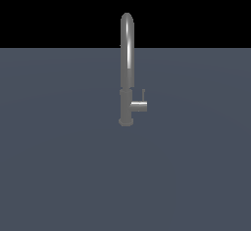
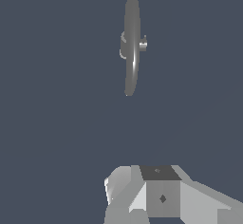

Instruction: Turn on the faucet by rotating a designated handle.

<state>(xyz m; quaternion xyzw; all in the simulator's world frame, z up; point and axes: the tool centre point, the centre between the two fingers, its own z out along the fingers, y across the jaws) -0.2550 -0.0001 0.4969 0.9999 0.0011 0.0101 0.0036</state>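
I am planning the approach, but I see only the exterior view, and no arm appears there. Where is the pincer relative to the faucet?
Observer: The wrist view shows part of the pincer. It is clearly apart from the faucet, with bare floor between them.
Operator: Is it open or shut?
Observer: I cannot tell. Only its grey body shows, no fingertips.
Operator: Does that view show the handle?
Observer: Yes. It looks down on the faucet, and the handle sticks out from its side. Nothing touches it.
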